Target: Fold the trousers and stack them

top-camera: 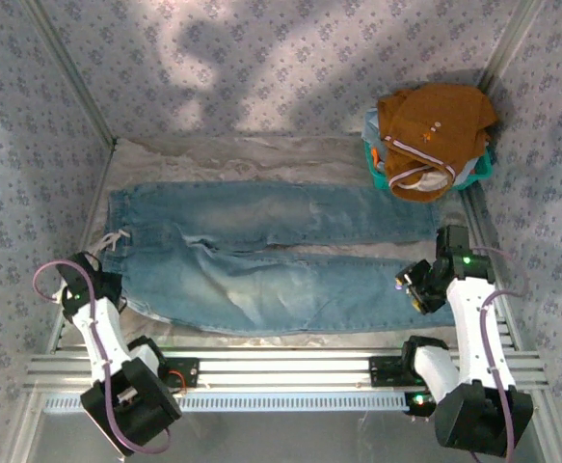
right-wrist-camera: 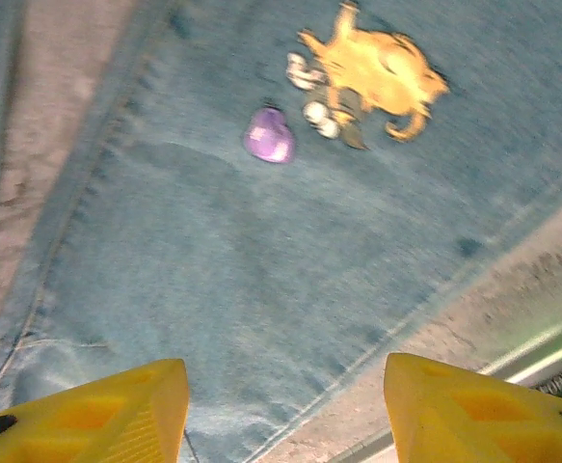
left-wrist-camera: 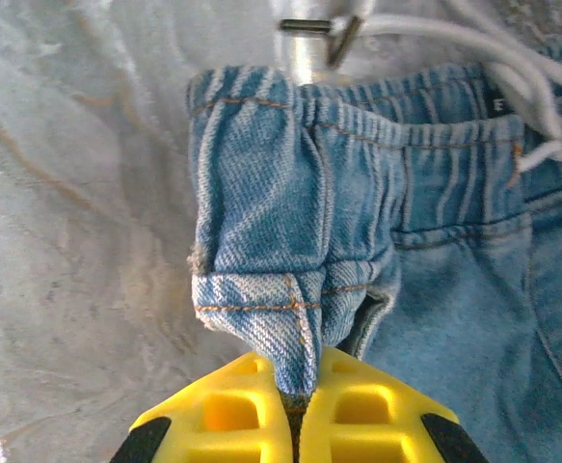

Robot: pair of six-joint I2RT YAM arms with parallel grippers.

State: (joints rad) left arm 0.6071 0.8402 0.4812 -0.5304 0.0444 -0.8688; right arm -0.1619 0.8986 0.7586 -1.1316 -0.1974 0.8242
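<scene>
The left gripper (left-wrist-camera: pixel 297 403) is seen closed tight on the trousers (left-wrist-camera: pixel 290 231). A bunched fold of the waistband corner is pinched between its two yellow fingers (left-wrist-camera: pixel 223 410), and no gap is left between them beyond the cloth. The pinched denim stands up in a peak from the jaws, and the white drawstring (left-wrist-camera: pixel 550 135) is seen beside it. In the top view this gripper (top-camera: pixel 95 278) is placed at the near left corner of the trousers (top-camera: pixel 261 253), at the waist end.

The right gripper (right-wrist-camera: pixel 285 415) is held partly open, its yellow fingers (right-wrist-camera: pixel 97 410) set apart with nothing gripped between them. Pale denim of the trousers (right-wrist-camera: pixel 261 270) is spread flat beneath the gap. An orange embroidered patch (right-wrist-camera: pixel 377 66) and a small purple patch (right-wrist-camera: pixel 269 135) are seen farther along the leg. Whether the fingertips touch the cloth cannot be told. From above, this gripper (top-camera: pixel 417 285) is found over the right end of the near leg, close to the hem.

The trousers are laid flat across the table (top-camera: pixel 261 154), with the waist to the left and both legs stretched to the right. A teal basket (top-camera: pixel 481 169) filled with an orange-brown garment (top-camera: pixel 435 121) is set at the far right, just beyond the end of the far leg.
</scene>
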